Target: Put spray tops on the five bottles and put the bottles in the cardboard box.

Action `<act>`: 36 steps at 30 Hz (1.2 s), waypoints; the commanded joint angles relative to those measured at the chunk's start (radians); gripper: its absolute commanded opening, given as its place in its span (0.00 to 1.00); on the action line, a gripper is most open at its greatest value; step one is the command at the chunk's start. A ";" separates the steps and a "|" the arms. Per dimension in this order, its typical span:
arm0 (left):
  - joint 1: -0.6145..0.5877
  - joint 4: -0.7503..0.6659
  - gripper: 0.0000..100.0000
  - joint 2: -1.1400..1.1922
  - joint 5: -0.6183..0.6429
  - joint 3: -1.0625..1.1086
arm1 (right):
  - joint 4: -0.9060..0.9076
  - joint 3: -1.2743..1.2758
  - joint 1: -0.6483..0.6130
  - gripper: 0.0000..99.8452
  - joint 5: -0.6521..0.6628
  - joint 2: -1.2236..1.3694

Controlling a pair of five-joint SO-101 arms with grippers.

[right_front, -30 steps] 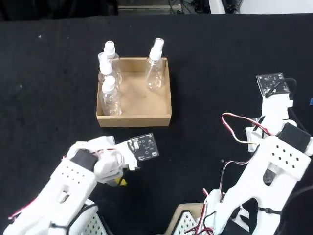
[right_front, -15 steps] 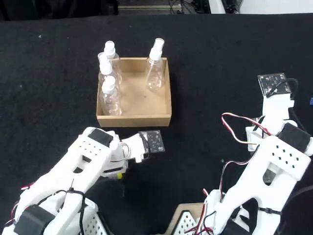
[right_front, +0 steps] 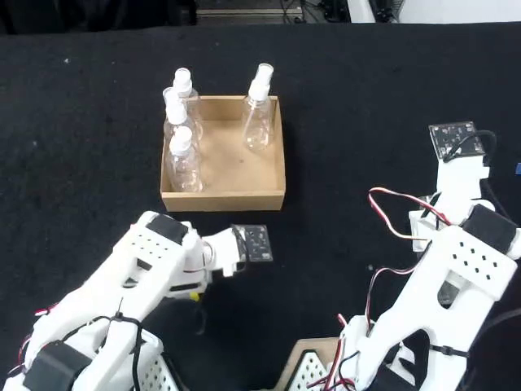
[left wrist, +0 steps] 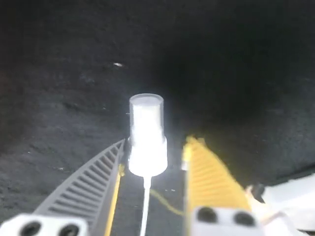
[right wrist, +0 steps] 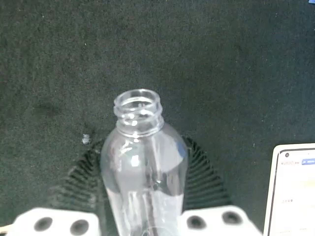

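My left gripper [left wrist: 153, 147] is closing on a white spray top [left wrist: 146, 128] between its grey and yellow fingers, dip tube trailing back toward the camera, over the black table. The left arm [right_front: 155, 269] sits just in front of the cardboard box [right_front: 277, 175]. My right gripper [right wrist: 145, 145] is shut on a clear bottle [right wrist: 142, 167] with an open, uncapped neck. In the box stand several capped bottles: three along its left wall [right_front: 182, 159] and one at the far right corner [right_front: 259, 114].
A black cloth [right_front: 366, 81] covers the table. The box floor [right_front: 236, 167] has bare room in its middle and near right. A white flat device [right wrist: 295, 191] lies beside the right gripper. The right arm [right_front: 456, 261] fills the lower right.
The left arm has lowered slightly and turned its gripper, which stays over nearly the same spot. The right arm has not moved.
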 commanded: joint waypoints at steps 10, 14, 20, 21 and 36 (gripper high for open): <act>0.021 0.141 0.09 -0.032 0.075 -0.104 | 0.003 -0.044 0.012 0.01 -0.011 -0.048; 0.019 0.350 0.08 -0.097 0.115 -0.249 | 0.002 -0.044 0.011 0.01 -0.011 -0.050; -0.116 0.448 0.08 -0.218 0.245 -0.371 | -0.003 -0.045 0.008 0.01 -0.012 -0.050; -0.148 0.446 0.08 -0.226 0.245 -0.357 | -0.003 -0.045 -0.005 0.01 -0.012 -0.050; -1.112 0.052 0.08 0.023 0.196 -0.297 | -0.003 -0.045 -0.028 0.01 -0.061 -0.051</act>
